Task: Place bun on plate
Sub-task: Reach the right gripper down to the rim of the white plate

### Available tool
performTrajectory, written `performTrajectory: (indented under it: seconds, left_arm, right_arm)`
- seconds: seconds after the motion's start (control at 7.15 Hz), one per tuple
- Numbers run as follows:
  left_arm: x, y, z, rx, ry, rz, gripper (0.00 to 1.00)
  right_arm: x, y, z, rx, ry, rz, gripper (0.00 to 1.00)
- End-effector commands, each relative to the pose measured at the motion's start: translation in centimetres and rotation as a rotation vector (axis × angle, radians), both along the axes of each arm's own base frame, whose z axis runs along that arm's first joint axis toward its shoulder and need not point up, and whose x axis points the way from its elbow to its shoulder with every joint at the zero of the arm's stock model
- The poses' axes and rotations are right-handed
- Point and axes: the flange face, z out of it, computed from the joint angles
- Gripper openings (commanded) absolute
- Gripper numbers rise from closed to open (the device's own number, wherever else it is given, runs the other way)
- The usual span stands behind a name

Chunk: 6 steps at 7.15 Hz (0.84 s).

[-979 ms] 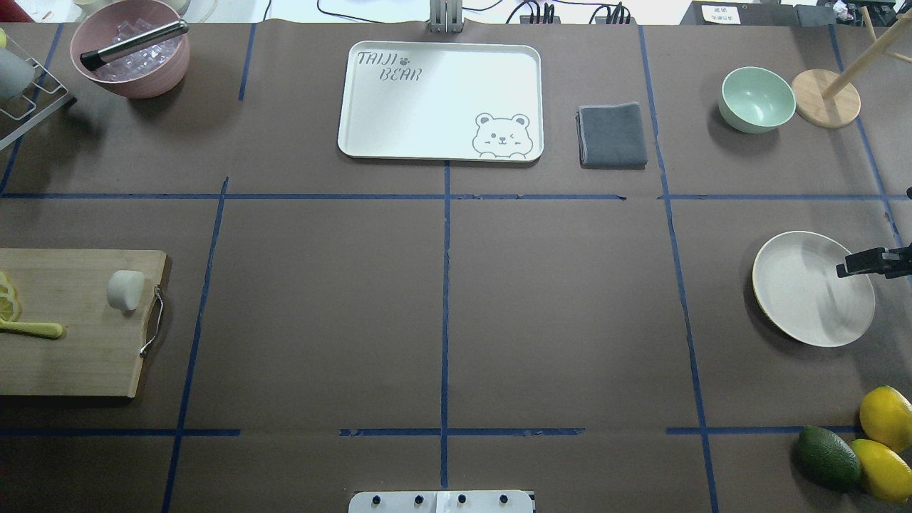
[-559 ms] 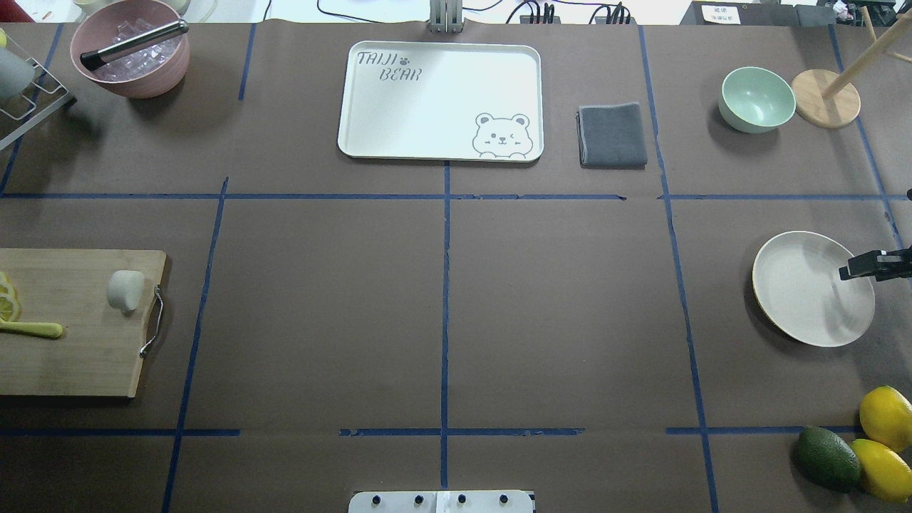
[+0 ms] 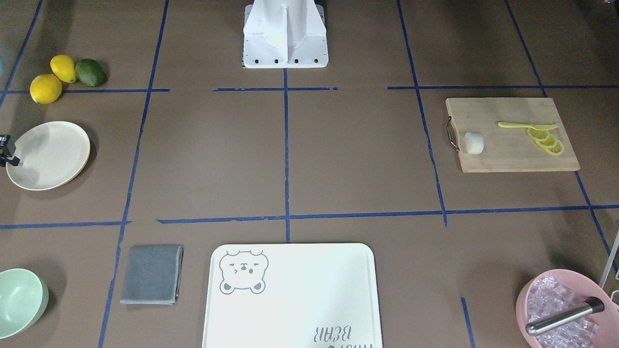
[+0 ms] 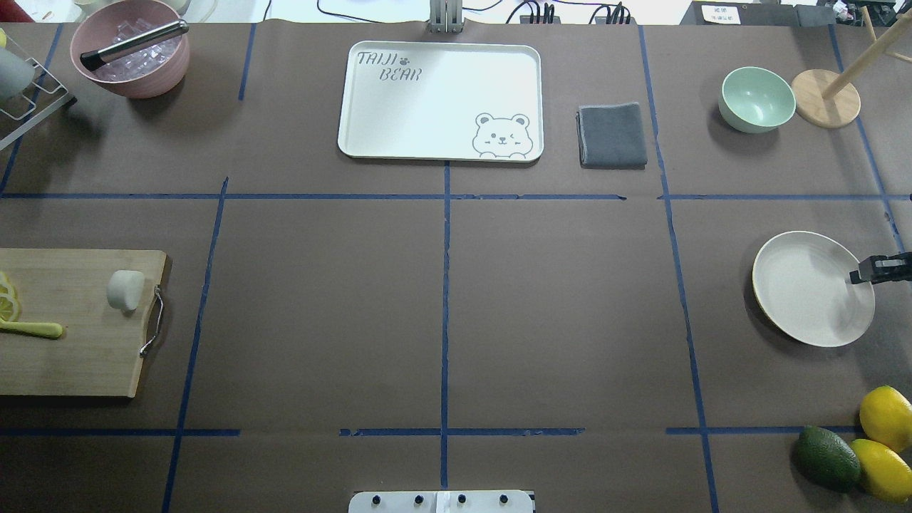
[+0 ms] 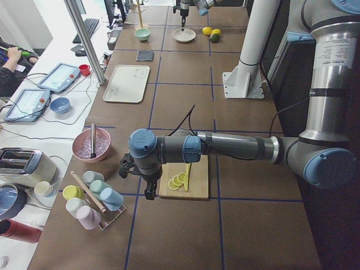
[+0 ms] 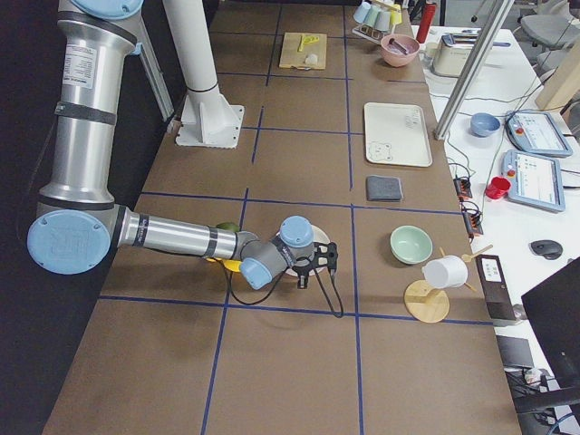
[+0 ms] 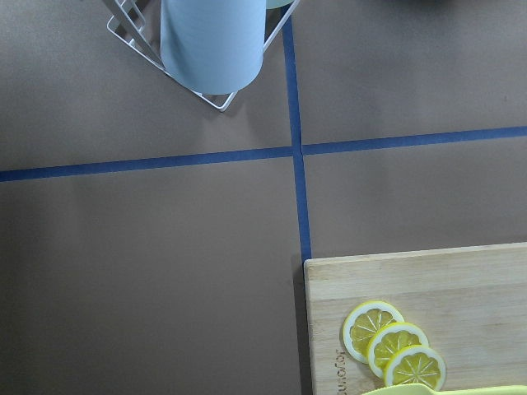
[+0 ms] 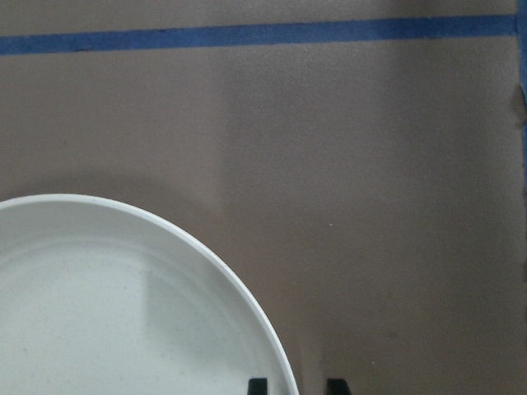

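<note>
The bun [image 4: 125,290] [image 3: 474,143], a small white lump, lies near the handle end of a wooden cutting board [image 4: 78,356], with lemon slices [image 7: 394,354] and a yellow knife [image 4: 32,328] on the board too. The cream plate [image 4: 805,292] [image 3: 48,154] [image 8: 123,313] stands far off at the table's right side with nothing on it. My right gripper [image 4: 853,277] [image 8: 296,385] hovers at the plate's right rim, its fingertips [image 8: 258,385] a narrow gap apart and holding nothing. My left gripper [image 5: 151,194] hangs by the board's outer end, away from the bun; I cannot tell whether it is open or closed.
A white bear tray [image 4: 438,100], a grey cloth [image 4: 611,135], a mint bowl [image 4: 757,98] and a wooden stand [image 4: 826,98] line the far side. A pink ice bowl [image 4: 132,50] and cup rack [image 7: 214,49] stand left. Lemons and an avocado [image 4: 826,456] lie near right.
My right gripper has barely moved and is still at the plate's right rim. The bun and the plate have not moved.
</note>
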Motion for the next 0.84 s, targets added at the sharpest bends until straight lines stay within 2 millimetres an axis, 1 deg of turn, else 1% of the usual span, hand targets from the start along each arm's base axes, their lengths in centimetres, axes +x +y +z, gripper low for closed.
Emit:
performTrajectory:
  seconds: [0.0,0.28,0.42,0.56,0.7]
  left_arm:
    - [0.0,0.0,-0.3,0.003,0.0,0.0,1.0]
    - [0.0,0.0,-0.4,0.003,0.0,0.0,1.0]
    - [0.0,0.0,-0.4,0.003,0.0,0.0,1.0]
    - [0.0,0.0,-0.4,0.002,0.0,-0.001,1.0]
    - [0.0,0.0,-0.3,0.0,0.0,0.0,1.0]
  right_arm:
    - [0.1,0.1,-0.4,0.005,-0.007,0.001,0.0]
    - [0.0,0.2,-1.3,0.001,-0.047,-0.019,0.0]
    - [1.5,-0.5,-3.2,-0.003,-0.114,-0.011,0.0]
    - [2.7,-1.3,-5.7,0.012,-0.166,0.003,0.0]
    - [2.2,-2.5,-7.7,0.039,-0.193,-0.008,0.0]
